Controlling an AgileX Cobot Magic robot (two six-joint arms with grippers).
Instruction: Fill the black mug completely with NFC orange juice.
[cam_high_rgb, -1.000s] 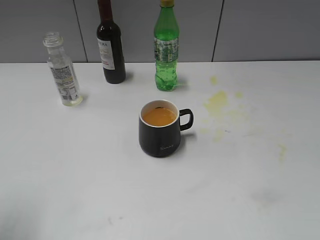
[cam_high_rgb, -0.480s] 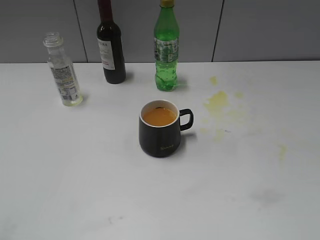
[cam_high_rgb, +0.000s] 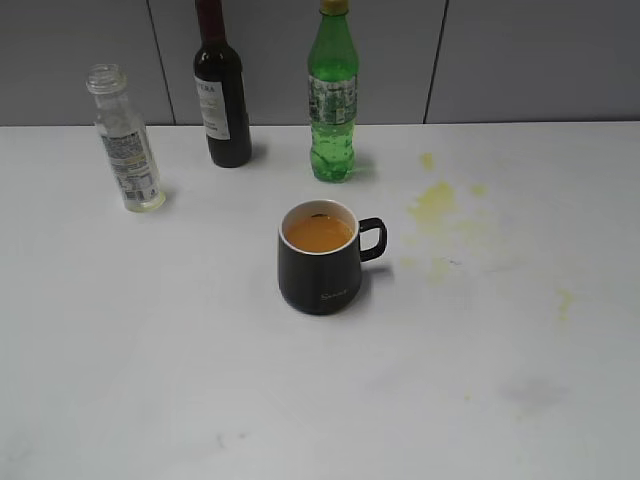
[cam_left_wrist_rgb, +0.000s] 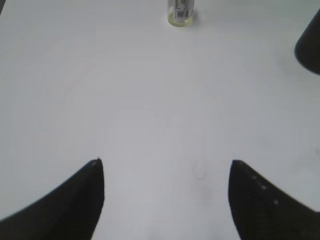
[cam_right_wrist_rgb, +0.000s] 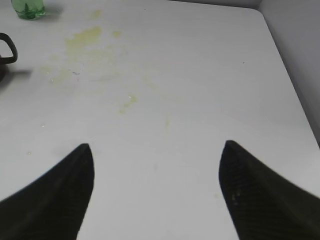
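The black mug (cam_high_rgb: 320, 265) stands upright mid-table with its handle to the right. Cloudy NFC orange juice (cam_high_rgb: 318, 232) sits in it a little below the white rim. The small clear labelled bottle (cam_high_rgb: 125, 145) stands uncapped at the back left and looks empty but for a yellowish trace at its base. Neither gripper shows in the exterior view. In the left wrist view my left gripper (cam_left_wrist_rgb: 166, 162) is open over bare table, with the bottle's base (cam_left_wrist_rgb: 180, 12) far ahead and the mug's edge (cam_left_wrist_rgb: 310, 42) at the right. My right gripper (cam_right_wrist_rgb: 156, 144) is open and holds nothing; the mug's handle (cam_right_wrist_rgb: 7, 50) lies at the far left.
A dark wine bottle (cam_high_rgb: 222, 95) and a green soda bottle (cam_high_rgb: 332, 100) stand along the back wall. Yellow juice stains (cam_high_rgb: 435, 205) mark the white table (cam_high_rgb: 480, 380) right of the mug. The table's right edge (cam_right_wrist_rgb: 287, 70) runs close to the right gripper.
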